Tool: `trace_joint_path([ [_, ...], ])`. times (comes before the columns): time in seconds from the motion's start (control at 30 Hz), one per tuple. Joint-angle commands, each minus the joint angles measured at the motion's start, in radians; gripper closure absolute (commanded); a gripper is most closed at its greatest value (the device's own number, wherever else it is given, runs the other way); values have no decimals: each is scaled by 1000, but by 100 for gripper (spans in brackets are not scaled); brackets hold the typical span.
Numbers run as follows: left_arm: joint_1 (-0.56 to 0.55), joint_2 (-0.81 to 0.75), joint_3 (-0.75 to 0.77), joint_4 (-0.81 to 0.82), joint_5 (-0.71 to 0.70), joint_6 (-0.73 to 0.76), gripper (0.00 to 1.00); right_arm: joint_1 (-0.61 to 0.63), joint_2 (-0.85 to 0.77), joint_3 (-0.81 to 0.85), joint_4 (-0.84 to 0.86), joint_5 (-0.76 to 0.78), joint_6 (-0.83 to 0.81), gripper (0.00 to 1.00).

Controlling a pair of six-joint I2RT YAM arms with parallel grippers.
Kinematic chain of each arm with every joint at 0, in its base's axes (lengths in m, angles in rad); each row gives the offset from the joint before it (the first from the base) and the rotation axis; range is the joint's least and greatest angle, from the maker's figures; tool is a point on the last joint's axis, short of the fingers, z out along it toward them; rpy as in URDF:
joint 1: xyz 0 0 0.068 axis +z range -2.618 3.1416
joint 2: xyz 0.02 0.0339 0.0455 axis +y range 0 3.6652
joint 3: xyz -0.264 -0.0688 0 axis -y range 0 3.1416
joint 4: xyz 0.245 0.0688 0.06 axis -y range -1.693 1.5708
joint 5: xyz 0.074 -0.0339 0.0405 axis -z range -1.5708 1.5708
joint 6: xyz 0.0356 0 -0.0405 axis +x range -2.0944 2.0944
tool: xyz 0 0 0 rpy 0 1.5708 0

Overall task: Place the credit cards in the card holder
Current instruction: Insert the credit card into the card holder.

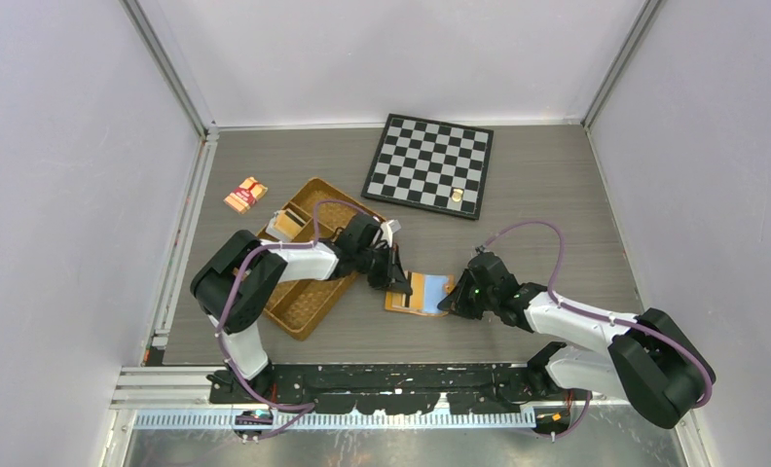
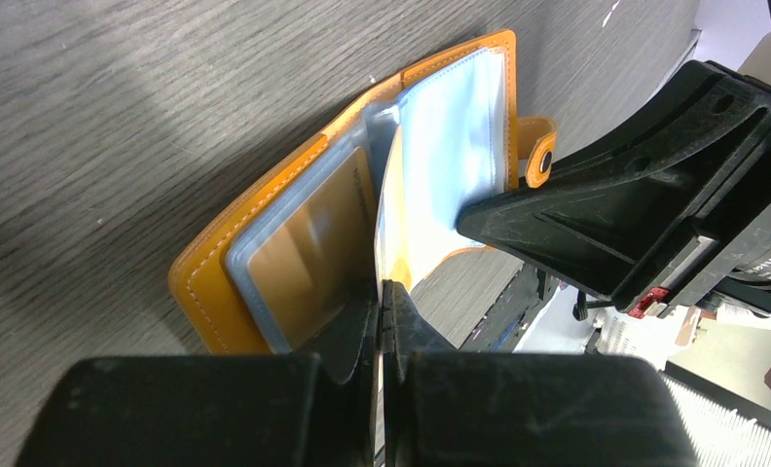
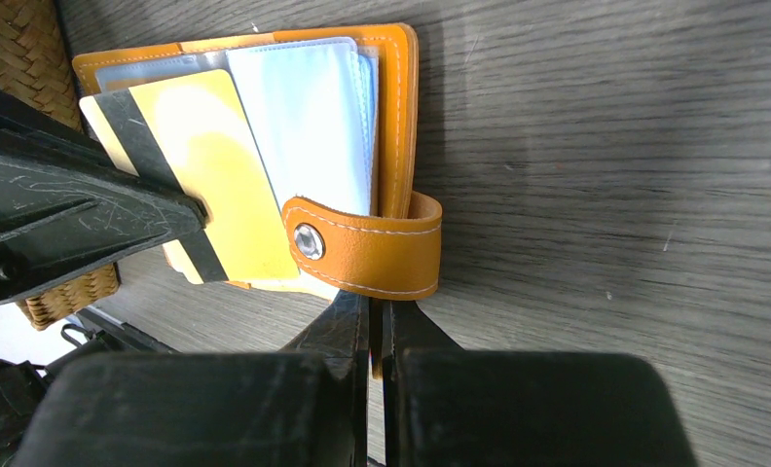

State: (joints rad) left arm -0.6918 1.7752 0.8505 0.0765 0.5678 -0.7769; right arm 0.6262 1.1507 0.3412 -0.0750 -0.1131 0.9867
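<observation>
left gripper [image 2: 382,292]: fingers pressed together, pinching the edge of a yellow card, right above the open holder

yellow card [image 3: 228,170]: has a dark stripe down one long side. It sits tilted over the holder's clear sleeves, edge-on in the left wrist view. Honestly can't tell if its far end is inside a sleeve or just lying on top

right gripper [image 3: 372,309]: jaws squeezed nearly together, with a sliver of orange between them, so it's gripping the card holder by its strap side

card holder [image 1: 402,307]: orange, lying open and flat on the table [image 1: 557,195], just right of the woven tray and between the two grippers

snap strap [image 3: 382,255]: curls up from the holder's right edge with the metal snap facing up, and crosses over a pale blue sleeve beside the yellow card in the right wrist view

sleeves: a stack of clear and pale blue ones is fanned out. One on the left half has a tan card [image 2: 313,238] behind the plastic

woven tray [image 1: 304,306]: brown, divided, under the left arm

chessboard [image 1: 428,161]: far side of the table, well apart from the holder

red-and-tan packet [image 1: 246,195]: far left, beside the tray
</observation>
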Motion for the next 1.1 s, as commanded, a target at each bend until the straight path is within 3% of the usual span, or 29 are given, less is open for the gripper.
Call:
trace_joint_path([
  [0.0, 9, 4, -7, -113, -34, 48, 100, -3, 24, -8, -107, 79, -37, 99],
  [0.8, -6, 72, 30, -141, -85, 64, 100, -3, -18, -19, -136, 96, -36, 99],
  [1.07, -5, 41, 77, -297, -142, 162, 100, -3, -32, -23, -147, 101, -34, 100],
])
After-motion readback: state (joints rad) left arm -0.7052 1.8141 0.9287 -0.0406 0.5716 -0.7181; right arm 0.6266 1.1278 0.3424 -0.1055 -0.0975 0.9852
